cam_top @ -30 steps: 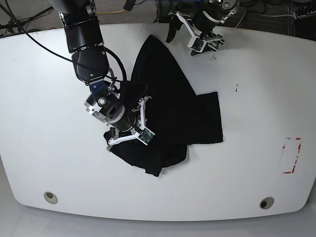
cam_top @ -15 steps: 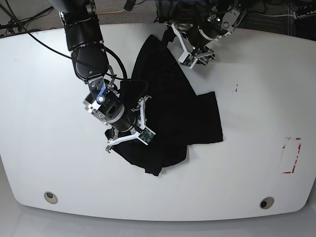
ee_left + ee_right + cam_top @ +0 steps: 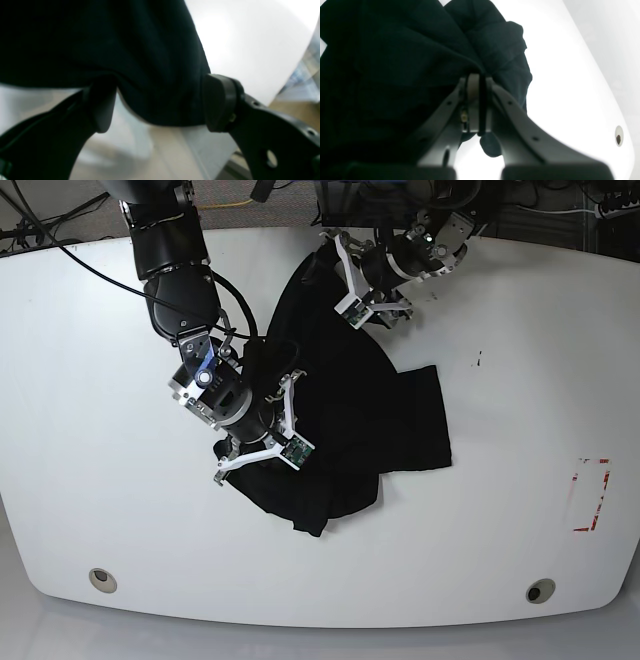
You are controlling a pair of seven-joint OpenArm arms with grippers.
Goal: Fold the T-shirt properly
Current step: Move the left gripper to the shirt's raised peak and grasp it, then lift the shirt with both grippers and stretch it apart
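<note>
The black T-shirt (image 3: 350, 400) lies crumpled on the white table (image 3: 500, 380), with a long point running toward the back edge. My right gripper (image 3: 252, 442) sits on its front left part. In the right wrist view this gripper (image 3: 479, 82) is shut on a pinched fold of the T-shirt (image 3: 395, 62). My left gripper (image 3: 335, 272) is at the shirt's back corner. In the left wrist view it (image 3: 160, 105) is open, and a rounded edge of the T-shirt (image 3: 155, 75) hangs between the two black fingers (image 3: 220, 102). No print shows.
A red tape outline (image 3: 590, 495) marks the table's right side. Two round holes (image 3: 100, 578) (image 3: 540, 591) sit near the front edge. Cables (image 3: 40, 220) trail behind the table at the back left.
My left arm has shifted a little from near the table's back edge, slightly down and toward my right gripper, onto the shirt's back corner, still open. The right gripper has stayed shut on the cloth, barely shifting.
</note>
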